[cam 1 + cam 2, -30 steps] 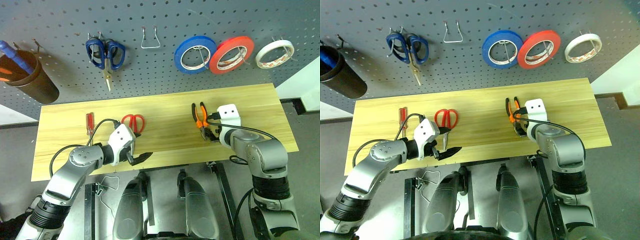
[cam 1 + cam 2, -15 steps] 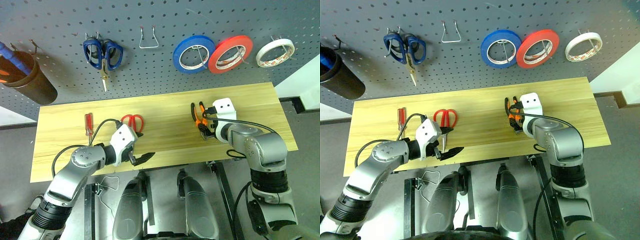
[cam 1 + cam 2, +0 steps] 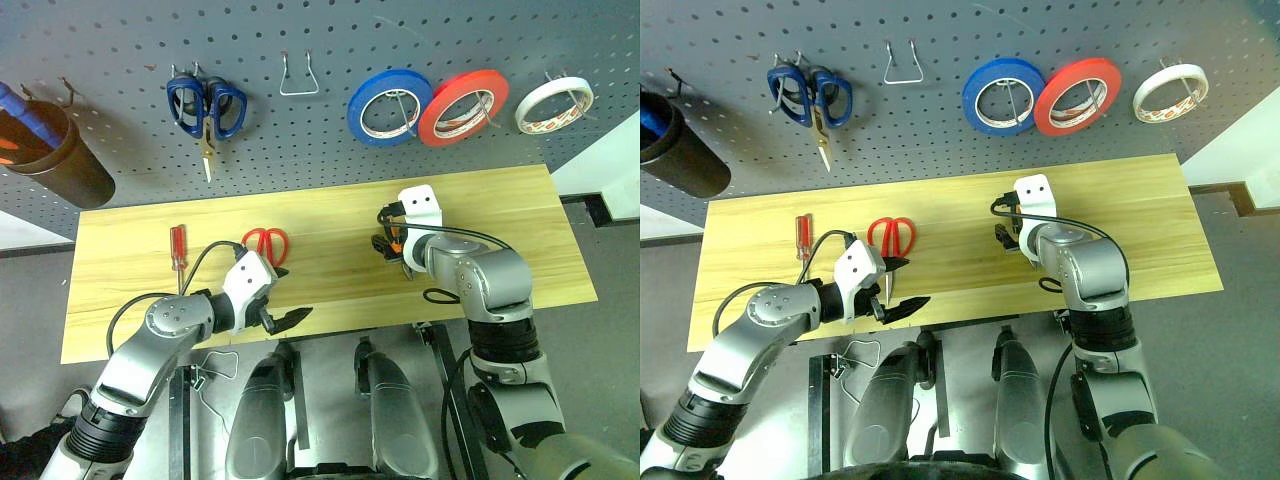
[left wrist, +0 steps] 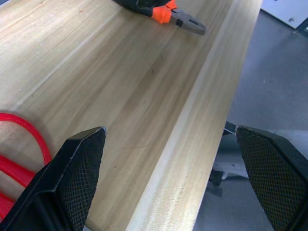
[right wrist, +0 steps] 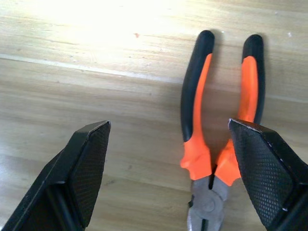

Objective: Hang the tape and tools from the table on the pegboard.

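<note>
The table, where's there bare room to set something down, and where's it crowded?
The table is bare at its right end, past the right gripper and pliers, and in the middle strip between the red-handled scissors and the pliers. It is crowded near the screwdriver, scissors and left gripper.

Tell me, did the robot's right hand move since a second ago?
Yes. The right gripper slid to the robot's left along the table, and now hovers over the pliers, fingers open.

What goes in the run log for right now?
right pincer: open over pliers | left pincer: open, idle | tape: hung | table: pliers, scissors, screwdriver
</note>
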You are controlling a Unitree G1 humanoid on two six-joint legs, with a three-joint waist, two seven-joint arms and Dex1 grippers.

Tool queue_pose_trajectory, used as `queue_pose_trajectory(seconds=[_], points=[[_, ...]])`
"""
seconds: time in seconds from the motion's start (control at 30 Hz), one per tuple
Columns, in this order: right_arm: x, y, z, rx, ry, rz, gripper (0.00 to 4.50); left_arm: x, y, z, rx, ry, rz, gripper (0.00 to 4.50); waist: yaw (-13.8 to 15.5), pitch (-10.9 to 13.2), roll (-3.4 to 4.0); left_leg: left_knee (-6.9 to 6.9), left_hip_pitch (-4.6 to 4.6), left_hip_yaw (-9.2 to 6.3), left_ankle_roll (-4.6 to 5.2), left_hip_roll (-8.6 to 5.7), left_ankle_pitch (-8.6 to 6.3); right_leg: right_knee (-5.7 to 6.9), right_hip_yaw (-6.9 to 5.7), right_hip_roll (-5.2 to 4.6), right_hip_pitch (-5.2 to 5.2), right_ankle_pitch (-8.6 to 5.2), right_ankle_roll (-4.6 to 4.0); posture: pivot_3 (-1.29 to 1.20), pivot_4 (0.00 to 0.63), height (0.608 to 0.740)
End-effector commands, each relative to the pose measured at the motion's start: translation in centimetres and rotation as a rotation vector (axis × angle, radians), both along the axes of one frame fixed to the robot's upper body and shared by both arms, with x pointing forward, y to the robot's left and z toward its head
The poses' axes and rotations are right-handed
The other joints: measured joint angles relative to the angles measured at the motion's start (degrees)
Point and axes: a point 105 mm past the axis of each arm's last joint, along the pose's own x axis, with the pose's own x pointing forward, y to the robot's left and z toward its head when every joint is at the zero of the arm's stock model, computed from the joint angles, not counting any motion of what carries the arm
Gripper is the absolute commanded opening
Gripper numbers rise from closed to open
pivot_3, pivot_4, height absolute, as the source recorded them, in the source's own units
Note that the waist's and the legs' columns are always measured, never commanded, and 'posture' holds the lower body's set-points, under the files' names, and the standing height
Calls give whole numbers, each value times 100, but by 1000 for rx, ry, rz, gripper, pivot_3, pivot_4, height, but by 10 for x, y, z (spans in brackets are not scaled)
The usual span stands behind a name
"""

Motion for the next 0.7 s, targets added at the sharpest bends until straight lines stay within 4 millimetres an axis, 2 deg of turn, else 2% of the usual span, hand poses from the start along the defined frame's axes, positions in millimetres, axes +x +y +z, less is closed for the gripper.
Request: queue_pose_trajectory(seconds=[0.03, 0.53, 0.7], points=[[3, 2, 9, 2, -41, 5, 4091, -6, -1, 6, -11, -18, -10, 4500, -3, 5, 2, 0, 0, 0, 0, 0, 0, 0, 0, 0, 0, 0, 0, 1, 483, 716], [4, 1, 1, -29, -2, 5, 4091, -7, -1, 6, -15, -16, 1, 4500, -9, 17, 5, -3, 0, 1, 0, 1, 0, -1, 1, 0, -2, 0, 0, 2, 490, 716], [11, -4, 6, -37, -18, -10, 4091, -9, 0, 7, -17, -14, 5, 4500, -11, 30, 8, -3, 0, 1, 0, 2, 0, -1, 1, 0, -4, 0, 0, 8, 493, 716]])
